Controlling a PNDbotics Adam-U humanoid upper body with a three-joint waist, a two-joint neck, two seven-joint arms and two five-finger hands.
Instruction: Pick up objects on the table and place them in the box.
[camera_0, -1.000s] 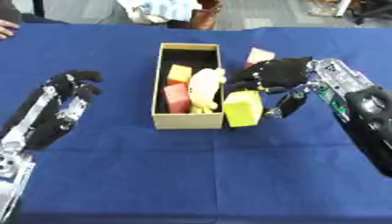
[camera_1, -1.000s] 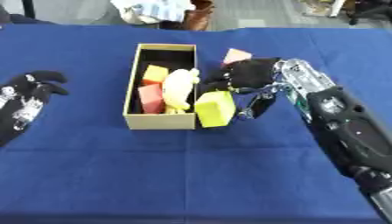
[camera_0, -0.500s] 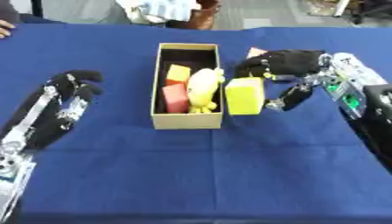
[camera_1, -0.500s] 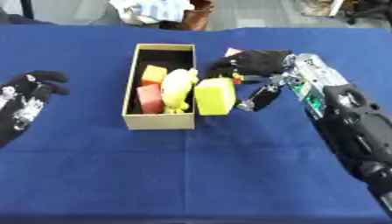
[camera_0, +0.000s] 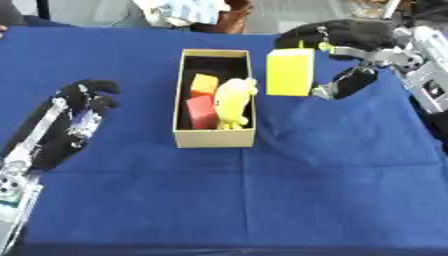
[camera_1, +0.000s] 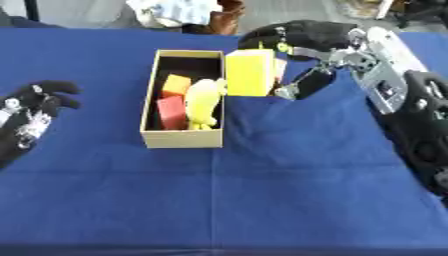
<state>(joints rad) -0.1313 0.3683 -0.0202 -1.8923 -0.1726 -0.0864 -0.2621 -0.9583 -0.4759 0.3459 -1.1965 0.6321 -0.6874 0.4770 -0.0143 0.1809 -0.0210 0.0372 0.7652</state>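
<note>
Left eye view: right robot hand (camera_0: 350, 37) curled over top of yellow block (camera_0: 290, 73), pinching it aloft just right of box (camera_0: 215, 138), beside the far right wall. Box already crowded with orange block (camera_0: 204, 83), red block (camera_0: 199, 111), yellow toy (camera_0: 233, 102). Risk: block catching rim or toy on lowering, tipping out onto blue table (camera_0: 262, 200). Left robot hand (camera_0: 77, 107) idle, fingers relaxed.

Right eye view: block shown overlapping box's right wall; left robot hand cropped at the edge.

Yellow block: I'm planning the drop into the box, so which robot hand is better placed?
The right robot hand: it already holds the yellow block beside the box. The left robot hand rests apart.
</note>
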